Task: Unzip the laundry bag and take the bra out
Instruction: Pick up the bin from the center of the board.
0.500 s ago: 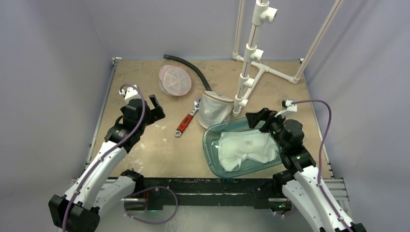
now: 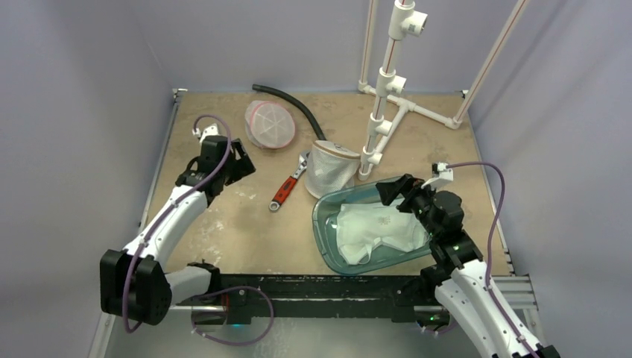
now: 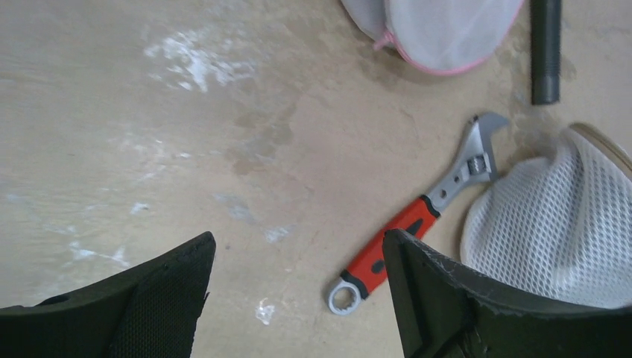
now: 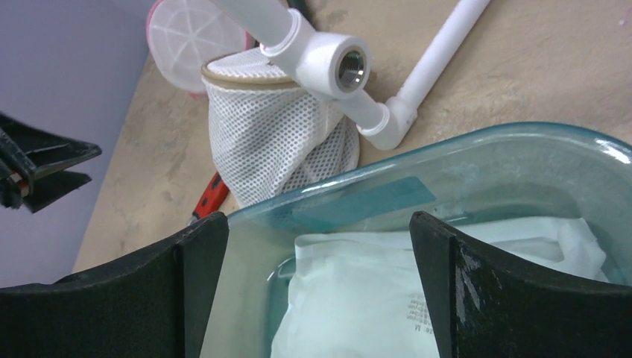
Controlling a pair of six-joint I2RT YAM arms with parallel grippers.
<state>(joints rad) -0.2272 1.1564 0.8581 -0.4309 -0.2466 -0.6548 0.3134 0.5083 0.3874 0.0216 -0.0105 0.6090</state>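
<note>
The laundry bag (image 2: 270, 124) is a round white mesh case with a pink zipper edge, lying at the far middle of the table; its lower rim shows in the left wrist view (image 3: 440, 30). The bra is hidden. My left gripper (image 2: 240, 162) hovers open over bare table (image 3: 296, 246), left of and nearer than the bag, with nothing between its fingers. My right gripper (image 2: 395, 188) stands open over the far rim of a glass dish (image 4: 317, 224), well to the right of the bag (image 4: 190, 33).
A red-handled wrench (image 3: 417, 224) lies between the arms. A white mesh pouch (image 2: 332, 170) stands beside the white pipe frame (image 2: 387, 112). A black hose (image 2: 291, 101) curves behind the bag. The glass dish (image 2: 324, 216) holds folded white cloth (image 4: 373, 298).
The left arm has lowered its gripper a little toward the table, and its fingers have narrowed a little. The right gripper has shifted slightly toward the near edge, over the dish.
</note>
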